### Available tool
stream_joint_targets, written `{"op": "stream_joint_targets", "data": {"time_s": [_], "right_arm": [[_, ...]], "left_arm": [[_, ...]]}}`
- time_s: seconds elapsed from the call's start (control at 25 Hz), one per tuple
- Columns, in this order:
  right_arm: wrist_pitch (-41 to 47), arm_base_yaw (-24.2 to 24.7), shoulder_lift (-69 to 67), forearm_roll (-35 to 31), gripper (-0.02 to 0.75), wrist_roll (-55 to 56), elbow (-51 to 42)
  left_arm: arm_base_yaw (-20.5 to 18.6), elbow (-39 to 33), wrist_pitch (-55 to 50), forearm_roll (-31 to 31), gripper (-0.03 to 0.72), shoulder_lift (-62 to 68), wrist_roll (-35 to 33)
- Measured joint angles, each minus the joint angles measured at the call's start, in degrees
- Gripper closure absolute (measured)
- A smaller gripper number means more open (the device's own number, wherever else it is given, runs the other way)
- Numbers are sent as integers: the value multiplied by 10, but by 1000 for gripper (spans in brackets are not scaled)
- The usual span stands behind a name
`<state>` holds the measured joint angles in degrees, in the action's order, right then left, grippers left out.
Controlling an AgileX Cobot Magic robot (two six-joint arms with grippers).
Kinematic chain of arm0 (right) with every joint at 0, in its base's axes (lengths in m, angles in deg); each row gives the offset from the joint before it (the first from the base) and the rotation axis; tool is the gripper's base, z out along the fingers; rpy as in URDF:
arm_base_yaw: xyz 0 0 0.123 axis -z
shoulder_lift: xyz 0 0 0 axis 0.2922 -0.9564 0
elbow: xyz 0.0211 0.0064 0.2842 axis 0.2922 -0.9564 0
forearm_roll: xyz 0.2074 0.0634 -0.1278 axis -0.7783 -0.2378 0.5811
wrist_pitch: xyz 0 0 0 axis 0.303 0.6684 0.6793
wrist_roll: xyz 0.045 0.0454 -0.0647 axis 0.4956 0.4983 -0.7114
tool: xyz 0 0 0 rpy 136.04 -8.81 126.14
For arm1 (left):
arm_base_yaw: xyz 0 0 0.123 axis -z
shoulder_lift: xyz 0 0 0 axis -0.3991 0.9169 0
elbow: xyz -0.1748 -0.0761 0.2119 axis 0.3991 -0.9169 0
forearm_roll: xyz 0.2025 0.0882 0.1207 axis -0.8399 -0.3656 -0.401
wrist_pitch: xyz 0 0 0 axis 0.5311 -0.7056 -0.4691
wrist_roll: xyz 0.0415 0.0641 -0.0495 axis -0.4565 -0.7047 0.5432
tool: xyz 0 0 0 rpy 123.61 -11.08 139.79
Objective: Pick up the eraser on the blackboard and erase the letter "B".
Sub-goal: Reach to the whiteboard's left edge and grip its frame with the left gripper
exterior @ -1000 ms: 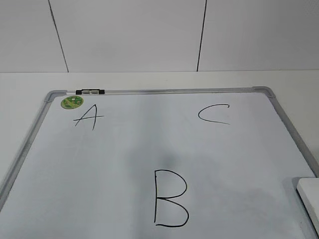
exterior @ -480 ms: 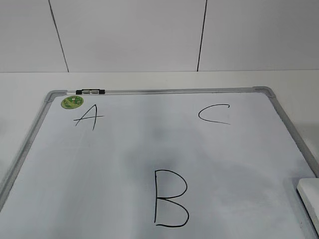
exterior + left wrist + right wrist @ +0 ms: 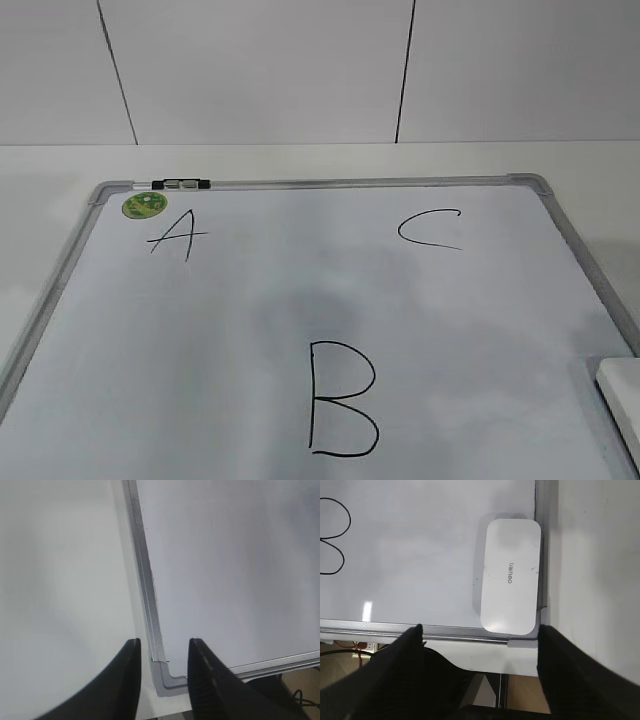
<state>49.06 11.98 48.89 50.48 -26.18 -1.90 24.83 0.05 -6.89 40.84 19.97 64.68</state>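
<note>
The blackboard (image 3: 300,300) is a white dry-erase board with a grey frame, lying flat. The large black letter "B" (image 3: 342,398) is at its near middle; part of it shows in the right wrist view (image 3: 332,535). A white box (image 3: 510,575) lies at the board's near right corner, and its edge shows in the exterior view (image 3: 622,392). My right gripper (image 3: 479,630) is open and empty, held above the board's near edge just short of the box. My left gripper (image 3: 162,645) is open and empty above the board's near left corner (image 3: 167,680).
A smaller "A" (image 3: 175,235) and a "C" (image 3: 430,230) are written near the far edge. A round green eraser (image 3: 145,205) and a black-and-silver clip (image 3: 180,184) sit at the far left corner. White table (image 3: 300,160) surrounds the board; a tiled wall stands behind.
Nothing on the board has moved. Only the faint shadows on the board's surface have shifted slightly.
</note>
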Motion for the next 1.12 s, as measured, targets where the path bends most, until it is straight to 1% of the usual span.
{"op": "stream_joint_targets", "data": {"time_s": [0.16,0.4,0.52,0.72,0.92,1.0,1.12], "right_arm": [[0,0,-1,0,169,0,0],[0,0,-1,0,169,0,0],[0,0,-1,0,169,0,0],[0,0,-1,0,169,0,0],[-1,0,-1,0,169,0,0],[-1,0,-1,0,169,0,0],[-1,0,-1,0,169,0,0]], "left_arm": [[0,0,35,0,448,100,0],[0,1,124,0,448,229,-2],[0,17,150,0,448,283,-2],[0,53,165,-5,448,346,-3],[0,59,185,-5,448,390,-4],[5,59,198,-6,448,398,-4],[22,61,221,-9,448,405,-4]]}}
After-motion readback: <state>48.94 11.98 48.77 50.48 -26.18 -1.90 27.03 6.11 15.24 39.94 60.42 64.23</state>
